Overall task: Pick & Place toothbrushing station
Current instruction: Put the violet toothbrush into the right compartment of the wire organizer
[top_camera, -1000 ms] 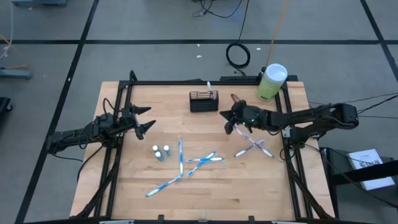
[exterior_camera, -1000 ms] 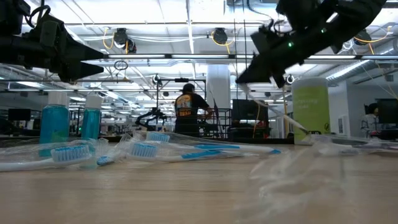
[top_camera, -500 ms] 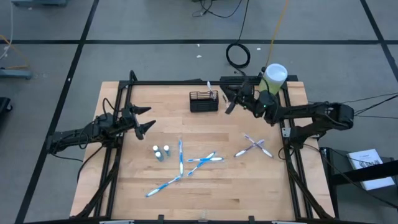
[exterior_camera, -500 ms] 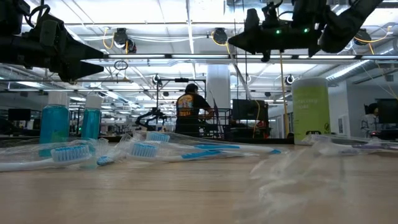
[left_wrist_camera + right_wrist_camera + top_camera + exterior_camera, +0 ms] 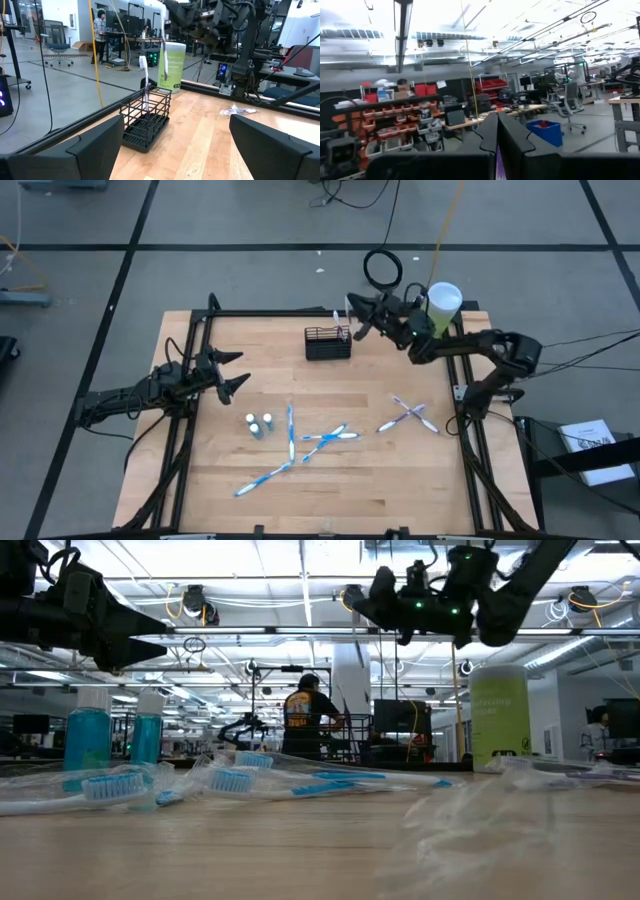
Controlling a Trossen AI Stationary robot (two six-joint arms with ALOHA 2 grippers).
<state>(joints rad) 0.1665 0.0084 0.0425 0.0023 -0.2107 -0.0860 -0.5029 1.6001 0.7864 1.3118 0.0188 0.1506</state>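
Note:
The toothbrushing station, a black wire basket [image 5: 328, 342] [image 5: 146, 120], stands near the table's far edge. One toothbrush [image 5: 145, 82] stands upright in it. My right gripper [image 5: 354, 315] [image 5: 172, 17] is high up, just right of the basket, and shut on a second toothbrush [image 5: 164, 50]. That brush hangs upright with its lower end above the basket's far right side. My left gripper [image 5: 235, 372] [image 5: 175, 145] waits open at the table's left with nothing between its fingers. My right gripper pinches the toothbrush between its two fingers near the brush's upper end [image 5: 163, 27]; a purple bit of it [image 5: 498, 167] shows between the fingertips. The fingers come from the table's right, tipped somewhat upward, and lie across the brush. The brush hangs upright, clear of the basket.
A pale-green cylinder with a white lid [image 5: 438, 310] stands at the far right corner behind my right arm. Three small bottles [image 5: 259, 424] and several loose toothbrushes [image 5: 312, 442] [image 5: 408, 416] lie on the table's middle and right.
My right gripper has risen from above the crossed brushes at the right. It has gone toward the far edge, to just right of the basket, tipping from slightly downward to slightly upward. It stayed shut, and the brush went from slanting to upright.

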